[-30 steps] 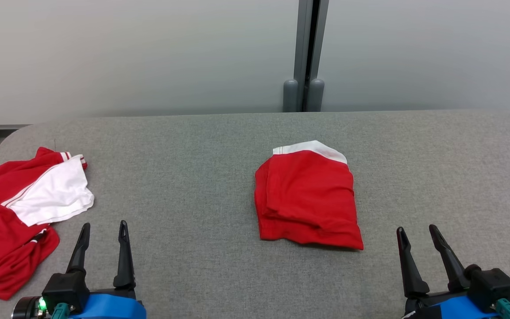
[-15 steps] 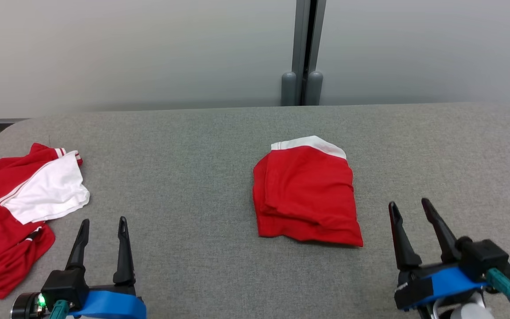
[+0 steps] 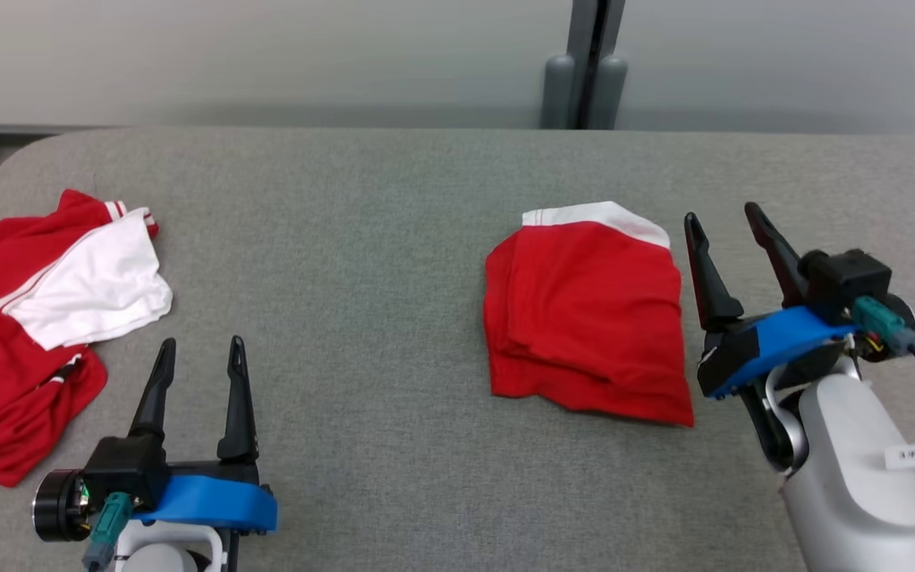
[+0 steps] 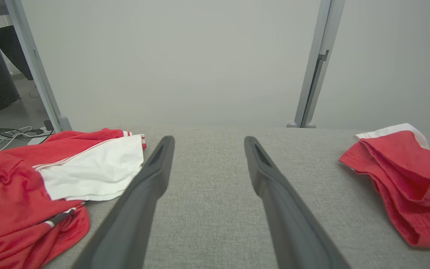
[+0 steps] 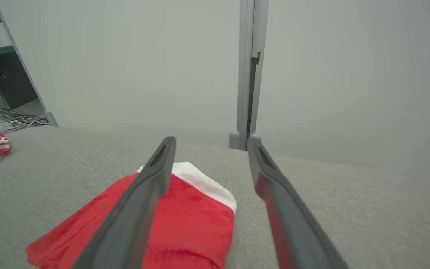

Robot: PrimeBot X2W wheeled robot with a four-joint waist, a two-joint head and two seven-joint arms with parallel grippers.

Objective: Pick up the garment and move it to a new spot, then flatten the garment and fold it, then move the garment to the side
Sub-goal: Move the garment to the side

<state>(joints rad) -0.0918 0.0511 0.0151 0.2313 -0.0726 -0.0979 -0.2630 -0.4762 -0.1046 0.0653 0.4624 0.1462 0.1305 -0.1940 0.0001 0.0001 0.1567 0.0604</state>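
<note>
The garment (image 3: 584,310) lies folded into a red rectangle with a white band at its far edge, right of the middle of the grey padded table (image 3: 346,238). My right gripper (image 3: 721,213) hovers open just off its right edge, fingers pointing away from me and holding nothing. In the right wrist view the garment (image 5: 185,220) lies below and left of the open right gripper (image 5: 212,138), partly behind the left finger. At the near left my left gripper (image 3: 202,342) is open and empty above bare table. The left wrist view has the garment (image 4: 398,175) far right of the left gripper (image 4: 208,139).
A crumpled red and white garment (image 3: 36,318) lies at the table's left end, also in the left wrist view (image 4: 50,179). A grey post (image 3: 584,71) stands against the wall behind the table's far edge. Bare table stretches between the two garments.
My right gripper has moved forward from the near right edge to beside the folded garment's right side. The camera has shifted, so the whole scene sits differently. Both grippers stay open.
</note>
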